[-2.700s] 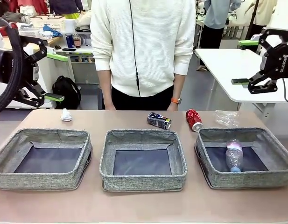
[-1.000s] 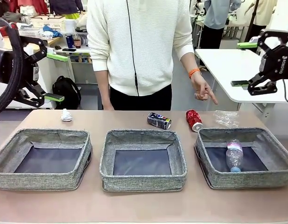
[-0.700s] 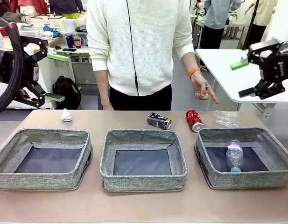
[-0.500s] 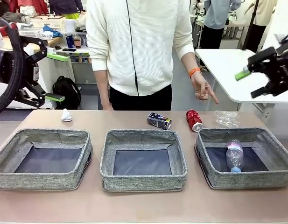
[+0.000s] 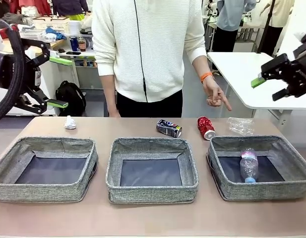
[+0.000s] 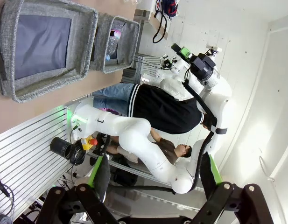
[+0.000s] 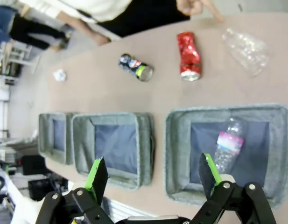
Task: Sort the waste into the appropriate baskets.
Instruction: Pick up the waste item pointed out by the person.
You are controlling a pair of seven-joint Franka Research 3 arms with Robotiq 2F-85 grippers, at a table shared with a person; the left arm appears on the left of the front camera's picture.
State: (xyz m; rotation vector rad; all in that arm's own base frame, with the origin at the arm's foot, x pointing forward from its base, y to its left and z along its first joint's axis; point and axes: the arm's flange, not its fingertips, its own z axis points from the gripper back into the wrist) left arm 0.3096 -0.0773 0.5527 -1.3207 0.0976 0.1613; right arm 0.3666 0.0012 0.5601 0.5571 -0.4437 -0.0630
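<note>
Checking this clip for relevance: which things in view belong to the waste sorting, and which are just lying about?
Belongs to the job:
- clear bottle, lying in the right basket
- middle basket
- left basket
- plastic bag, red can, dark can and tissue wad, all loose beyond the baskets

Just lying about:
- black backpack on the floor
- white table at far right
- cluttered bench at far left

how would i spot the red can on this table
Start at the right grey basket, the one holding the clear plastic bottle. Just beyond its far left corner lies the red can. It is bright red, between a dark blue can and a clear plastic bag.
</note>
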